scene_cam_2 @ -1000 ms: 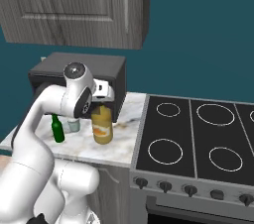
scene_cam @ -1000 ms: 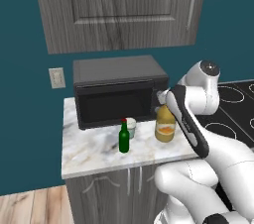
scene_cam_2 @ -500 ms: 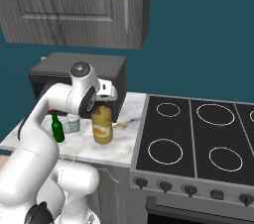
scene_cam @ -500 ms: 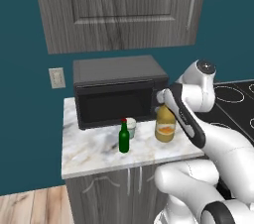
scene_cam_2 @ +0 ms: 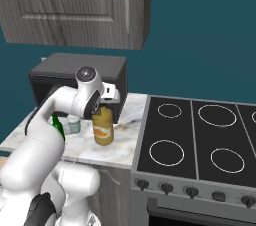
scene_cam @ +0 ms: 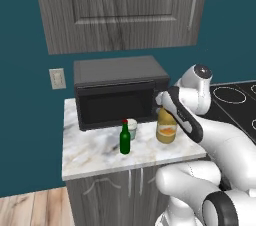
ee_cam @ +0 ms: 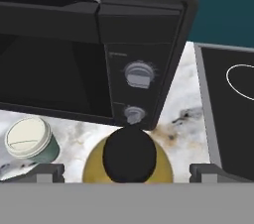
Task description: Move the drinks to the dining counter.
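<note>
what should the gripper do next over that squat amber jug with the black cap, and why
Probably lower straight down, then close. In the hand view the open gripper sits above the squat amber jug with the black cap, its fingertips level on either side of the jug and apart from it. The small white cup stands off to one side, so a straight descent looks clear.

A home kitchen: a black microwave (scene_cam: pixel 117 91) on a marble worktop (scene_cam: pixel 95 152), grey wall cupboards (scene_cam: pixel 120 7) above, and a black hob (scene_cam_2: pixel 197 137) beside the gripper (ee_cam: pixel 128 171).
</note>
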